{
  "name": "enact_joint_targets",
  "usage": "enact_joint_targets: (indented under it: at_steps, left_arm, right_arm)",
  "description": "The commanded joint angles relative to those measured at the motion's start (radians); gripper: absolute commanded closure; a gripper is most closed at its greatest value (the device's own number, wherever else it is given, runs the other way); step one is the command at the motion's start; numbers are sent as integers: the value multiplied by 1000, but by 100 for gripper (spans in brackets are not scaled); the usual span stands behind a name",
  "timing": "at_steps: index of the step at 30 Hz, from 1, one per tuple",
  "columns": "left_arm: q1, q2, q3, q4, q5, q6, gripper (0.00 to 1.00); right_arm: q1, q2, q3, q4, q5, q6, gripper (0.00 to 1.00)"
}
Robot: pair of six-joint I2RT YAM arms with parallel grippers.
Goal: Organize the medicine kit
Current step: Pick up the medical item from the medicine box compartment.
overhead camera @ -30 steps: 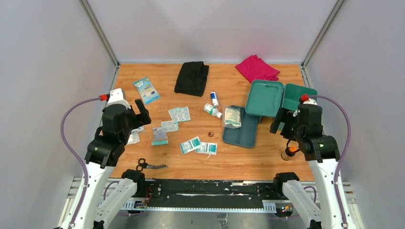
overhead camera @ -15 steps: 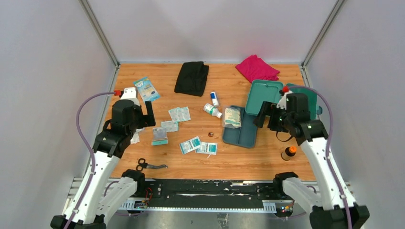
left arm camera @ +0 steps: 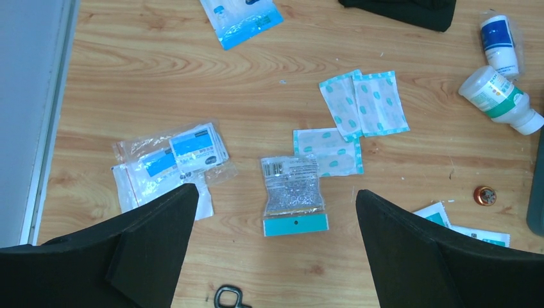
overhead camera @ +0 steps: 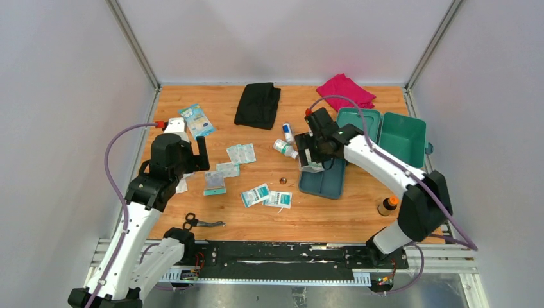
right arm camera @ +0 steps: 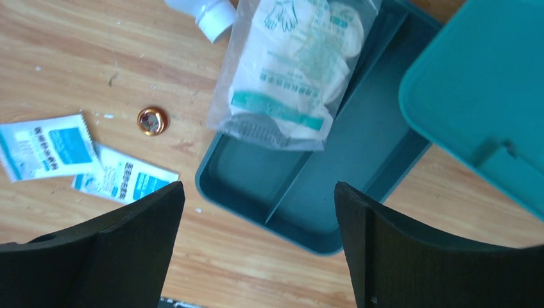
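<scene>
**A:** Any writing that can be read here?

**B:** Very little. The clear plastic packet of folded white material [right arm camera: 292, 70] has a teal band and a drawing of hands, but its letters are too small to read. The small clear zip bag with a teal strip [left arm camera: 294, 192] shows a barcode. The text on the white sachets with teal panels [right arm camera: 48, 144] is blurred.

**A:** And the bottles?

**B:** The white plastic bottle with a green-banded label [left arm camera: 503, 99] lies on its side, its print illegible.

**A:** Where is the teal-green plastic medicine kit [overhead camera: 403, 138]?

**B:** At the far right of the wooden table [overhead camera: 308, 212], open, with its lid flat beside the base. Its flat two-compartment inner tray [right arm camera: 359, 167] sits out on the wood, nearer and to the left. The packet lies over the tray's rim.

**A:** What differs from half a second ago?

**B:** The right gripper [right arm camera: 256, 192] has swung from above the lid to over the tray and packet. The left gripper [left arm camera: 276, 192] has stayed above the zip bag.

**A:** And the fingers?

**B:** Both pairs are spread wide and hold nothing.
</scene>
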Motion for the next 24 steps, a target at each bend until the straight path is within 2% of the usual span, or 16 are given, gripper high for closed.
enact_joint_targets:
  at_steps: [1,10,19,24]
  left_arm:
    - [9,-5,-10,5,2,14,0]
    - [9,7,-10,4,-2,15,0]
    - [9,6,-9,3,-4,15,0]
    - [9,9,-8,3,-3,15,0]
  right_arm:
    - [48,119,86,15,140,-50,9]
    - [87,331,176,58,156,-76,10]
    - [94,457,234,61,224,-48,10]
    - [94,486,245,58,272,-22,20]
